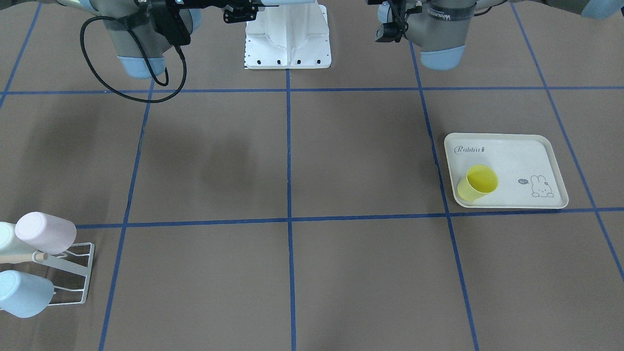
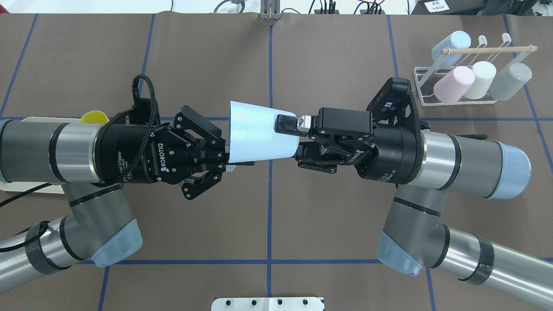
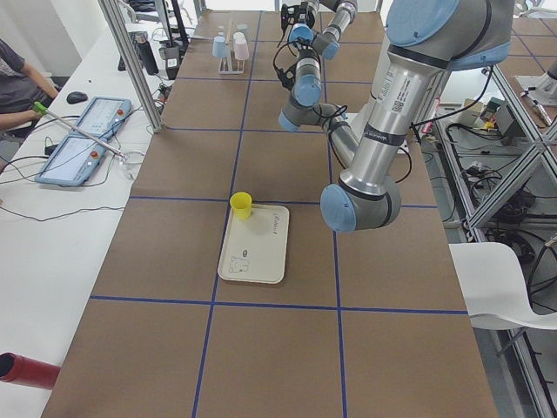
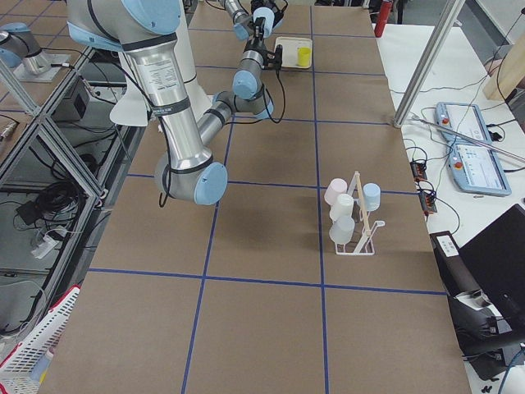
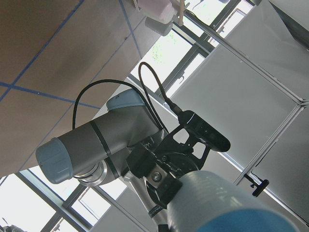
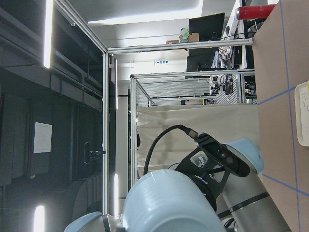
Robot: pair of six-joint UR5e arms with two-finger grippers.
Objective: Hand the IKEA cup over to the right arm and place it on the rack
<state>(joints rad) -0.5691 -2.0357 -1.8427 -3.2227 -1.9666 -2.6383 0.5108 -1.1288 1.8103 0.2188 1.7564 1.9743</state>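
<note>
The IKEA cup (image 2: 255, 136), pale blue, lies sideways in the air between my two arms above the table's middle. My left gripper (image 2: 227, 160) is shut on its wide rim. My right gripper (image 2: 294, 139) on the right arm (image 2: 453, 160) is shut around the narrow base, one finger (image 2: 286, 124) lying flat on the cup's wall, the other mostly hidden beneath it. The left wrist view shows the cup (image 5: 227, 203) close up with that finger (image 5: 160, 177) against it. The rack (image 2: 421, 91) stands at the far right, holding several cups on its prongs.
A yellow cup (image 1: 478, 182) stands on the cream rabbit-print tray (image 1: 526, 161) on my left side. The rack (image 1: 80, 273) carries a pink cup (image 2: 453, 83) and a grey cup (image 2: 512, 81). The right arm's black cable loop (image 1: 105, 83) hangs low.
</note>
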